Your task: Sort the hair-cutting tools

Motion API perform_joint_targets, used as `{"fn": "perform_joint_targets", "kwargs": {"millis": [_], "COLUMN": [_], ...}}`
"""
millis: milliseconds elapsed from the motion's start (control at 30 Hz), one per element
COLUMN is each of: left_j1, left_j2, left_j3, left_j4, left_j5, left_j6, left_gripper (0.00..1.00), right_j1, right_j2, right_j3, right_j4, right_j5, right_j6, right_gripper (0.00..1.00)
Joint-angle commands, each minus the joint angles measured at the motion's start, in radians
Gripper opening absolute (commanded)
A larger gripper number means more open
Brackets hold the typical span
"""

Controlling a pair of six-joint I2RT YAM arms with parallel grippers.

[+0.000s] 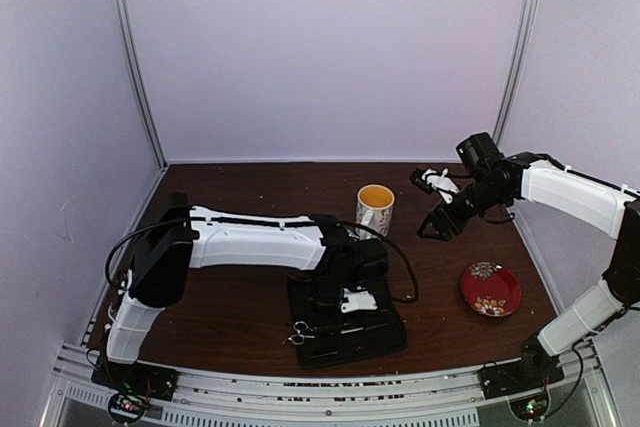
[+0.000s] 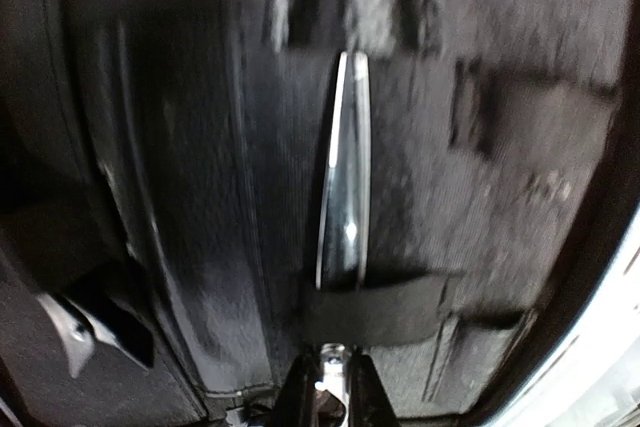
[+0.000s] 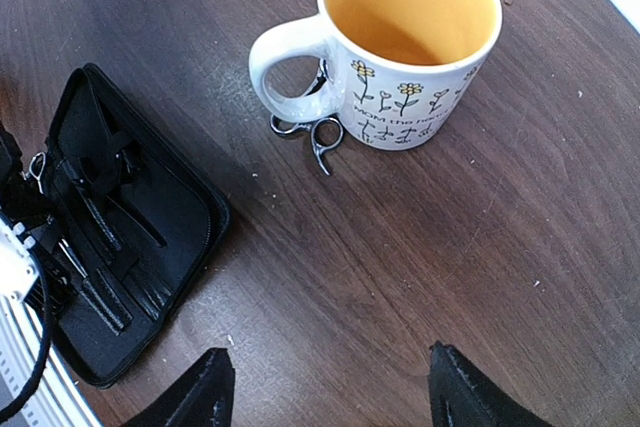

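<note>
2 pairs of silver scissors wait to be sorted. The mug-side scissors (image 3: 312, 135) lie flat on the dark table (image 3: 450, 277), ring handles just beside the handle of the white flowered mug (image 3: 420, 67). The case-side scissors (image 1: 299, 331) show their rings at the near-left edge of the open black case (image 1: 370, 339). Inside the case a slim silver blade (image 2: 342, 167) runs under an elastic strap (image 2: 380, 312), and the left gripper (image 2: 330, 402) appears pinched tight on its near end. Whether that blade belongs to the case-side scissors I cannot tell. The right gripper (image 3: 335, 392) hangs above the table near the mug, fingers spread, holding nothing. A red floral plate (image 1: 490, 289) sits off to the right. The scissors look light, stiff and slick, so the rings or pivot offer the surest hold, though the mug's handle crowds 1 pair.
</note>
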Motion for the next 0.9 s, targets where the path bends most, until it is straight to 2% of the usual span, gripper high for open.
{"fn": "perform_joint_targets", "kwargs": {"millis": [0,333,500,600,867], "left_j1": [0.005,0.006,0.005,0.005,0.026], "left_j2": [0.033,0.045,-0.017,-0.076,-0.204], "left_j3": [0.055,0.056,0.015,-0.015,-0.156], "left_j4": [0.051,0.122,0.122,0.12,0.071], "left_j5": [0.016,0.036,0.024,0.016,-0.094], "left_j6": [0.029,0.045,0.048,0.042,0.023], "left_gripper": [0.0,0.0,0.18,0.25,0.27], "right_j1": [0.007,0.007,0.008,0.009,0.013], "right_j2": [0.014,0.026,0.03,0.032,0.039], "right_j3": [0.025,0.027,0.03,0.03,0.032], "right_j4": [-0.008,-0.009,-0.012,-0.012,-0.019], "right_j5": [-0.005,-0.001,-0.001,-0.001,-0.003], "right_j6": [-0.01,-0.011,-0.013,-0.015,-0.02], "right_gripper": [0.68,0.68,0.68,0.68,0.68]}}
